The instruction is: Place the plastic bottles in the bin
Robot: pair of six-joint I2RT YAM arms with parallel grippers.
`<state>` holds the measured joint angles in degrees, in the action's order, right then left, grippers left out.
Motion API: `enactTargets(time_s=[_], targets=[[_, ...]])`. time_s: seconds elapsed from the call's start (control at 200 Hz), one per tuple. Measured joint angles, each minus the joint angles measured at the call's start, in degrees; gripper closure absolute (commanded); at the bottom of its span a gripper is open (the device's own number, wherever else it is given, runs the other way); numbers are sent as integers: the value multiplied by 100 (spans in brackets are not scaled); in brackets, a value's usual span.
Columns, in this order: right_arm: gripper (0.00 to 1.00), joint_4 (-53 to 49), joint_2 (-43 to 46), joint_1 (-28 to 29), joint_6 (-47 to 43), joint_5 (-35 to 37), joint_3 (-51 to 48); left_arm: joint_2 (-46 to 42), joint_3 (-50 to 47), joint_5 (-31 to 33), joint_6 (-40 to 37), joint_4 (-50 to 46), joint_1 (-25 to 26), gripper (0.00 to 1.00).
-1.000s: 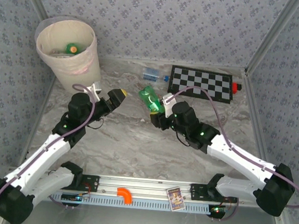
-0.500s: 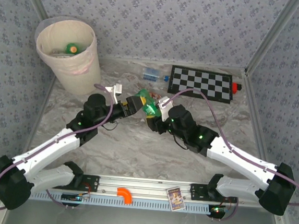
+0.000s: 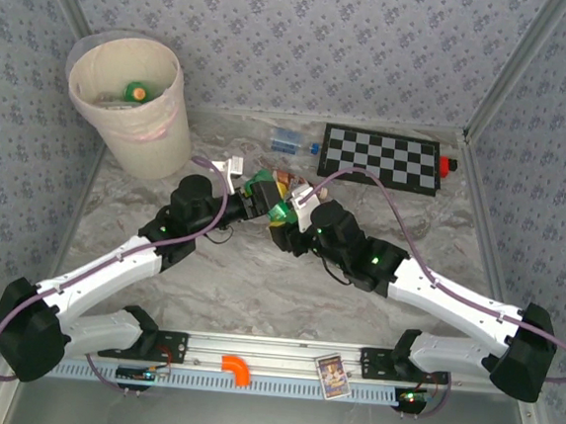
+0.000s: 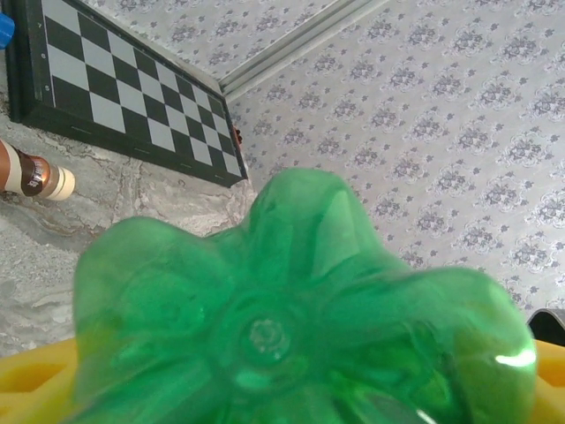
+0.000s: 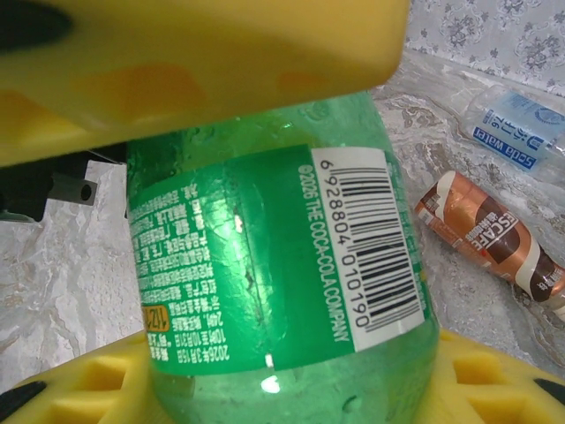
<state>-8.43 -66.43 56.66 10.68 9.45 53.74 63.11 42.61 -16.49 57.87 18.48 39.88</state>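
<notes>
A green plastic bottle (image 3: 269, 197) hangs over the middle of the table between both arms. My right gripper (image 3: 286, 222) is shut on its labelled body (image 5: 265, 265), with the yellow pads (image 5: 79, 389) at both sides. My left gripper (image 3: 252, 197) has come in from the left around the bottle's base (image 4: 291, 318). Its yellow fingers (image 4: 35, 389) flank that base, and one of them (image 5: 203, 62) lies along the bottle's upper side. Whether they press on it I cannot tell. The bin (image 3: 160, 147) stands at the far left with a green bottle (image 3: 135, 91) inside.
A brown-labelled bottle (image 5: 485, 234) and a clear blue-labelled bottle (image 5: 516, 132) lie on the marble table just beyond the grippers. The checkerboard (image 3: 382, 159) lies at the back right, with a red-capped thing (image 3: 445, 166) at its right end. Patterned walls close in the table.
My left arm swung right from beside the bin to the green bottle, and its jaws have narrowed around the base. My right gripper shifted slightly left, keeping its hold.
</notes>
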Motion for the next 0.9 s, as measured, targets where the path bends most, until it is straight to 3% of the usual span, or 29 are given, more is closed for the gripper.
enactTargets(time_s=[0.175, 0.43, 0.63, 0.7, 0.755, 0.9], targets=[[56, 2, -13, 11, 0, 70, 0, 0, 0, 109, 0, 15, 0, 35], [49, 52, -15, 26, 0, 85, 2, -94, 0, 256, -26, -68, 26, 39], [24, 98, -15, 37, 13, 120, 0, -129, 0, 286, -85, -90, 42, 40], [19, 90, -15, 31, 37, 153, 0, -153, 0, 352, -129, -146, 39, 41], [0, 87, -9, 17, 94, 179, 0, -188, 0, 422, -175, -205, 37, 41], [0, 42, 98, 9, 94, 236, -28, -304, 0, 570, -337, -411, 22, 41]])
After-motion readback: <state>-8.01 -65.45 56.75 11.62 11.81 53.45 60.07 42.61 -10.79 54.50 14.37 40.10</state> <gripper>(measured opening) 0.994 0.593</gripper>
